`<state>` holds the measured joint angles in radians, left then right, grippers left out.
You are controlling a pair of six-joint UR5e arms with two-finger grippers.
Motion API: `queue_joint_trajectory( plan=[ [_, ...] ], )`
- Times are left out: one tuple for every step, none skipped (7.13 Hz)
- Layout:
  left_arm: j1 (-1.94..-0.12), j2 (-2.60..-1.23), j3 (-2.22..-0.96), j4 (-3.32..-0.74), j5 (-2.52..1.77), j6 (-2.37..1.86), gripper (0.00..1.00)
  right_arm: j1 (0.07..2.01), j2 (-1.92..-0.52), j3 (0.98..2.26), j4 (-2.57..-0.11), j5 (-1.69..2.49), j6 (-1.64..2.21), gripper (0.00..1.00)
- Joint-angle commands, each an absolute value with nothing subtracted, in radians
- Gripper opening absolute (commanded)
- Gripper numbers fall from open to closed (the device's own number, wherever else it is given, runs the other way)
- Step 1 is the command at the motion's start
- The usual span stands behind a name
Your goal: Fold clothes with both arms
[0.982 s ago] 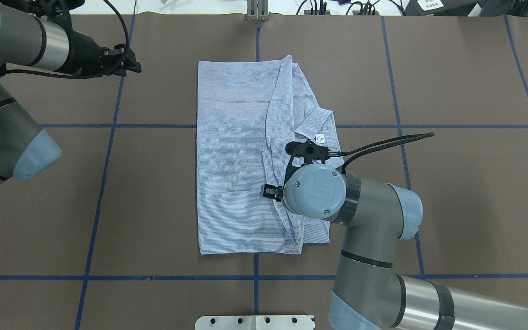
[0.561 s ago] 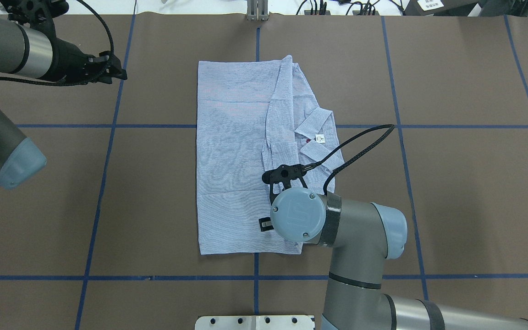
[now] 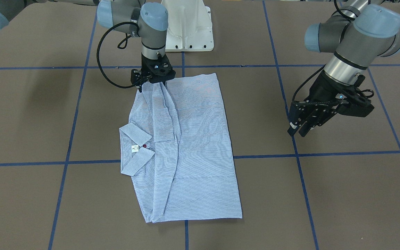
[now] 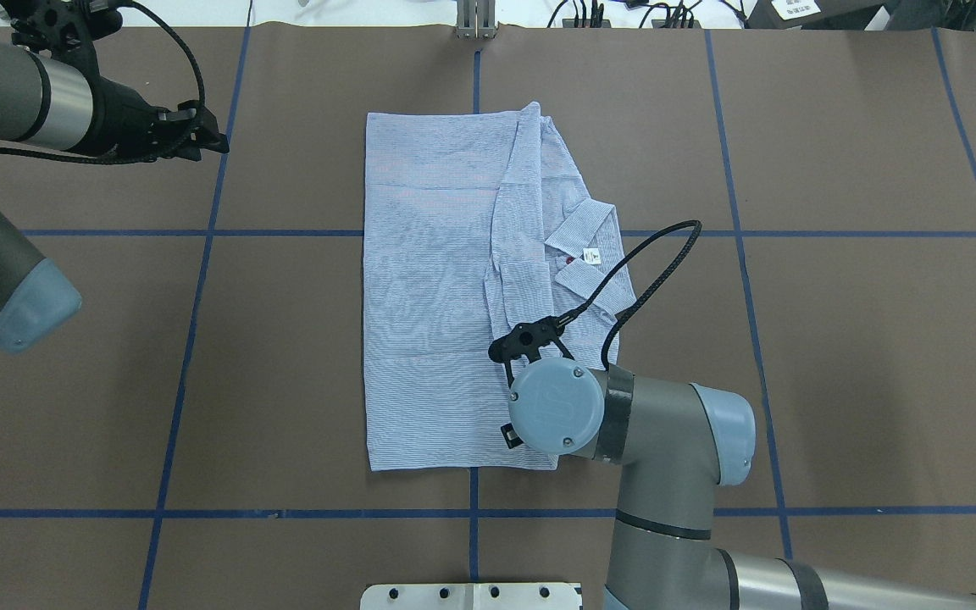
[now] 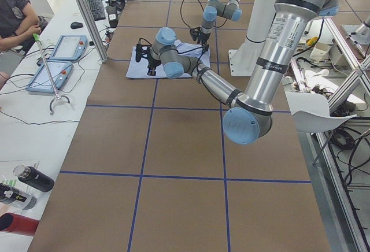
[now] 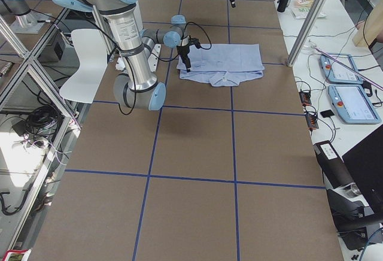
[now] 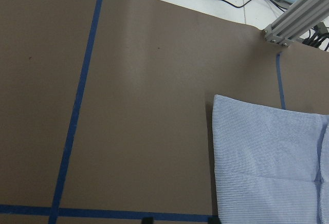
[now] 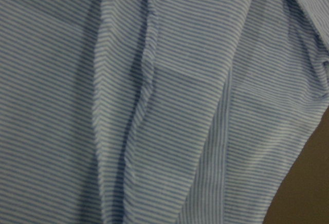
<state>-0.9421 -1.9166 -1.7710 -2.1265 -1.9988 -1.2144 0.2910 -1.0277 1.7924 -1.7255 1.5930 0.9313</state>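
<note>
Brown surface [image 4: 835,356] carries the shirt [image 4: 429,296], long axis near-to-far. Right tool [image 3: 153,82] sits over its near right corner, grip untellable. Left tool [image 3: 298,132], parted, hangs far left.

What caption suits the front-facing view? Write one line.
Right gripper at the folded shirt's top edge; left gripper hangs off to the side.

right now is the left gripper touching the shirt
Apart. The overhead view shows bare brown table between the left gripper and the shirt.

Bright, even overhead light; soft shadows; right wrist view dim, blurred.
</note>
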Motion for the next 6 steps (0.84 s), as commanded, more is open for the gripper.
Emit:
queue_joint_trajectory(
  plan=[
    [-0.943, -1.917, -1.775, -2.126, -2.014, -1.215, 0.46, 0.346, -1.101, 1.848, -1.727, 1.598, 0.859, 1.0],
    [-0.942, -1.924, -1.776, -2.126, -2.028, -1.224, 0.46, 0.351, -1.155, 1.897, -1.727, 1.594, 0.838, 1.0],
    [-0.942, -1.924, -1.776, -2.128, -2.026, -1.226, 0.46, 0.354, -1.196, 1.931, -1.729, 1.592, 0.839, 1.0],
    [-0.942, -1.927, -1.776, -2.126, -2.026, -1.227, 0.46, 0.353, -1.219, 1.937, -1.727, 1.582, 0.863, 1.0],
    [-0.942, -1.93, -1.779, -2.126, -2.026, -1.229, 0.46, 0.354, -1.236, 1.948, -1.729, 1.566, 0.903, 1.0],
    [-0.942, -1.93, -1.784, -2.126, -2.026, -1.229, 0.46, 0.354, -1.271, 1.971, -1.732, 1.566, 0.92, 1.0]
  ],
)
